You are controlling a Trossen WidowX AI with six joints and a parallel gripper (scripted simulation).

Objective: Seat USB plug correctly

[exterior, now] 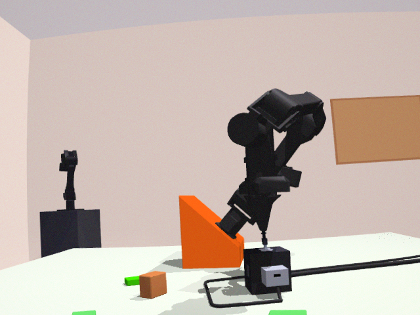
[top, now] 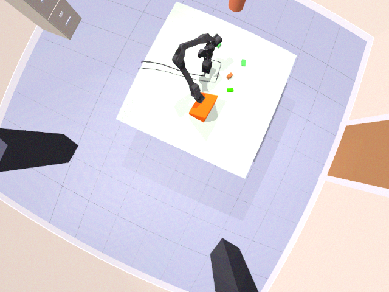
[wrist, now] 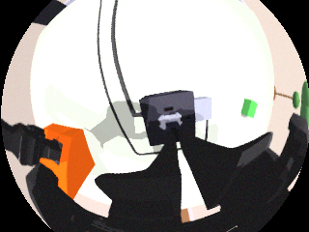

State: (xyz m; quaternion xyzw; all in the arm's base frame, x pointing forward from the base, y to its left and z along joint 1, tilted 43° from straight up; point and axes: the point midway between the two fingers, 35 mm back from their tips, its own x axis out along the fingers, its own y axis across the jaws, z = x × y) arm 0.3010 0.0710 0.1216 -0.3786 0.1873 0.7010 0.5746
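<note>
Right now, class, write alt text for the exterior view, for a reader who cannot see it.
A black robot arm reaches down to a black power cube, its gripper shut on a plug standing at the cube's top. An orange wedge stands behind, with a brown block to the left.

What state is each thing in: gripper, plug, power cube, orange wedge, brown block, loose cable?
Gripper: closed on the plug, pointing down.
Plug: upright at the cube's top; seating depth and which way round can't be told.
Power cube: upright on the table.
Orange wedge: standing, sloped face up, arm's base mounted on it.
Brown block: resting on the table.
Cable: bent in a loop beside the cube.
</note>
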